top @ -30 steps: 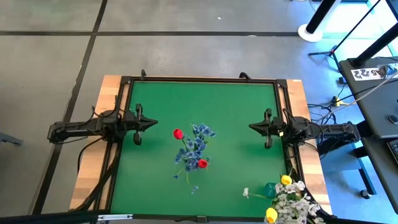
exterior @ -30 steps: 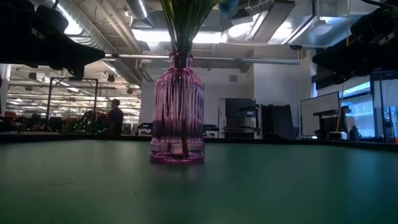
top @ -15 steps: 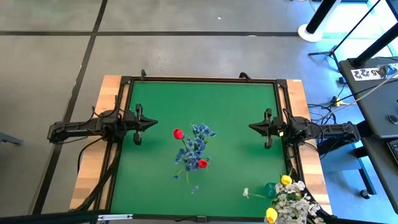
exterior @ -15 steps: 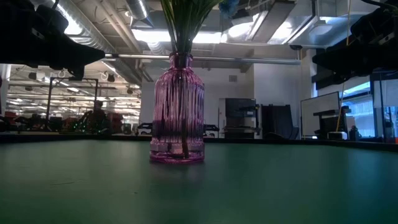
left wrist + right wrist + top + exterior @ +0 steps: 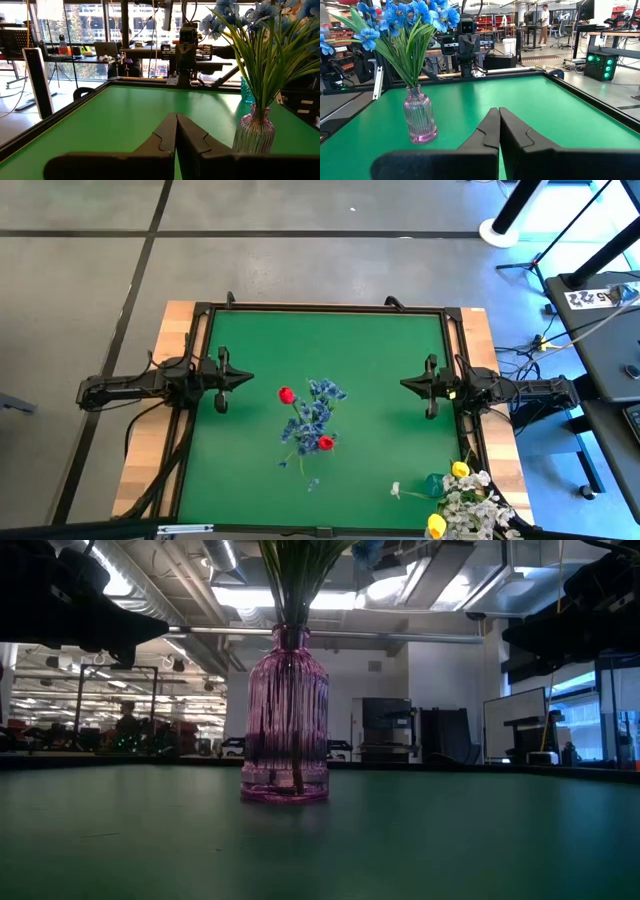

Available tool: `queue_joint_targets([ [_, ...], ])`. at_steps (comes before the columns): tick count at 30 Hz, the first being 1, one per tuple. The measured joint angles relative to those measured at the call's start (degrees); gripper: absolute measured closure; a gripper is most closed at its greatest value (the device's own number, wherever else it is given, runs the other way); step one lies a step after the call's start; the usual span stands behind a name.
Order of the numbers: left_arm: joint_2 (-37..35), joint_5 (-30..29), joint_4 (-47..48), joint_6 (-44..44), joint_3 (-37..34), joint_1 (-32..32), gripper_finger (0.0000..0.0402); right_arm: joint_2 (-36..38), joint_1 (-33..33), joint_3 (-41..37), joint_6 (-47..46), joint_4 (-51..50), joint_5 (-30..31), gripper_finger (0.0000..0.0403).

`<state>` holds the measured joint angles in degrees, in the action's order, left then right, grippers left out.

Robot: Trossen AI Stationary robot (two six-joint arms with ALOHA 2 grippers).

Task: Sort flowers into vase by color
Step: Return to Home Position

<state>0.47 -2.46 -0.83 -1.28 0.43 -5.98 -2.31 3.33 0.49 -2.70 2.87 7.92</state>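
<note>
A ribbed pink glass vase (image 5: 286, 730) stands near the table's middle (image 5: 305, 425). Green stems stick into its neck, carrying blue blossoms (image 5: 318, 405) and two red tulip buds (image 5: 286, 394) (image 5: 325, 443). A teal vase (image 5: 433, 482) at the near right corner holds yellow tulip buds (image 5: 459, 469) and whitish blossoms (image 5: 470, 505). My left gripper (image 5: 245, 379) (image 5: 176, 116) hovers shut at the table's left side. My right gripper (image 5: 403, 385) (image 5: 499, 110) hovers shut at the right side. Both point inward across the mat, past the pink vase (image 5: 252, 132) (image 5: 420, 120).
A black frame (image 5: 320, 309) borders the green mat. One whitish blossom (image 5: 395, 490) reaches out low from the teal vase toward the mat. Open mat lies between each gripper and the pink vase. A person (image 5: 126, 725) is in the room far beyond the table.
Both arms and the flowers have kept still. In the low view, a person in the room beyond the table has walked toward the picture's left.
</note>
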Motion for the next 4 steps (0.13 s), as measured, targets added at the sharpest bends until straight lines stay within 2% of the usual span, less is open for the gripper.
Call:
queue_joint_targets([
  [4,0.0,0.0,0.0,0.0,0.0,0.0,0.0401,0.0,0.0,0.0,0.0,0.0,0.0,0.0402],
])
